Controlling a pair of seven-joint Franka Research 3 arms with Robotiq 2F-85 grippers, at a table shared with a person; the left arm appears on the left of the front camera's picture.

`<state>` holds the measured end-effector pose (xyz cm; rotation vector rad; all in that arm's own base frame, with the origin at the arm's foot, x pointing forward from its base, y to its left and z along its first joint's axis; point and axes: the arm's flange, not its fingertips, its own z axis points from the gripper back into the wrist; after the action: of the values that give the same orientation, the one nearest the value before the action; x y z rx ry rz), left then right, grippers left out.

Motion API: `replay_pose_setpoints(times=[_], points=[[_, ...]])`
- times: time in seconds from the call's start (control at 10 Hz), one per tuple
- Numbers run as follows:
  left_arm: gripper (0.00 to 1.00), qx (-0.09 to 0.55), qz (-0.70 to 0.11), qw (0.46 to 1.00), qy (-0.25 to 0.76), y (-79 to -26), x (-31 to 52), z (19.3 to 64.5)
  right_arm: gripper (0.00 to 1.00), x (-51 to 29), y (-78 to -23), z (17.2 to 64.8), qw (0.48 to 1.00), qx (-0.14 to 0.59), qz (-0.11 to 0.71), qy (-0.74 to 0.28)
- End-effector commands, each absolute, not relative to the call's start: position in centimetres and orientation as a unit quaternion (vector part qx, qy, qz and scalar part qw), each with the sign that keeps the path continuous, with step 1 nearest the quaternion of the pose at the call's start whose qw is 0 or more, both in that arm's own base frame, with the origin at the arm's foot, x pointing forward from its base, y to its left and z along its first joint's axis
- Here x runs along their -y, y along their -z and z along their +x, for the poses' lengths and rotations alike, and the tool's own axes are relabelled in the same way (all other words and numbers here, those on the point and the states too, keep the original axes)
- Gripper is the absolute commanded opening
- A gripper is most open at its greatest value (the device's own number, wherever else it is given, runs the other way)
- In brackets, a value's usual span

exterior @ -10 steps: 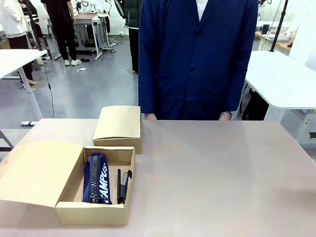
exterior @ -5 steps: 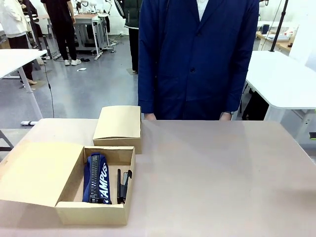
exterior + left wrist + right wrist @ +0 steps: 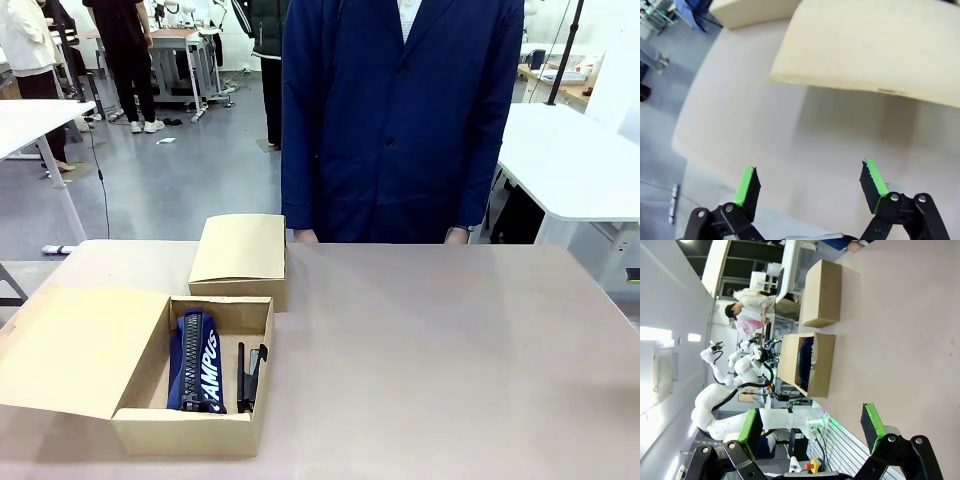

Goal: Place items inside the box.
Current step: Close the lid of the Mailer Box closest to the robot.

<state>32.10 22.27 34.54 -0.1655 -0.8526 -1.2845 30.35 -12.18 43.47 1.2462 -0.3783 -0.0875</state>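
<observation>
An open box (image 3: 190, 432) at seven o'clock holds a navy pouch (image 3: 197, 362) and black stapler (image 3: 250, 376). Both grippers' jaws gape wide, empty. Careless closing could snag the raised flap (image 3: 75, 350).

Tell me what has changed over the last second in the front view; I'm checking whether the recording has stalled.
Nothing visibly changed. The open box holds the navy pouch with white lettering and a black stapler as before, the closed box sits behind it in the same spot, and the person in the blue coat stands at the far edge as before.
</observation>
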Motion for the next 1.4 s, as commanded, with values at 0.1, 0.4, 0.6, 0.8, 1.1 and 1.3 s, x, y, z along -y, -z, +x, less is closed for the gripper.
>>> replay_pose_setpoints(times=[0.1,0.4,0.6,0.8,1.1,1.3], points=[[1.00,0.366,-0.130,0.707,0.591,-31.1,-20.0,32.1,1.00,12.2,-43.9,30.5,0.794,0.177,0.580,0.051],[1.00,0.355,-0.183,0.685,0.609,-28.5,-17.2,32.7,1.00,12.2,-43.9,30.5,0.794,0.177,0.580,0.051],[1.00,0.418,-0.240,0.640,0.599,-29.4,-16.3,31.8,1.00,12.2,-43.9,30.5,0.794,0.177,0.580,0.051],[1.00,0.470,-0.283,0.588,0.594,-30.5,-15.0,30.5,1.00,12.2,-43.9,30.5,0.794,0.177,0.580,0.051],[1.00,0.501,-0.333,0.534,0.594,-31.8,-12.5,29.1,1.00,12.2,-43.9,30.5,0.794,0.177,0.580,0.051],[1.00,0.510,-0.340,0.522,0.593,-32.8,-9.9,28.8,1.00,12.2,-43.9,30.5,0.794,0.177,0.580,0.051]])
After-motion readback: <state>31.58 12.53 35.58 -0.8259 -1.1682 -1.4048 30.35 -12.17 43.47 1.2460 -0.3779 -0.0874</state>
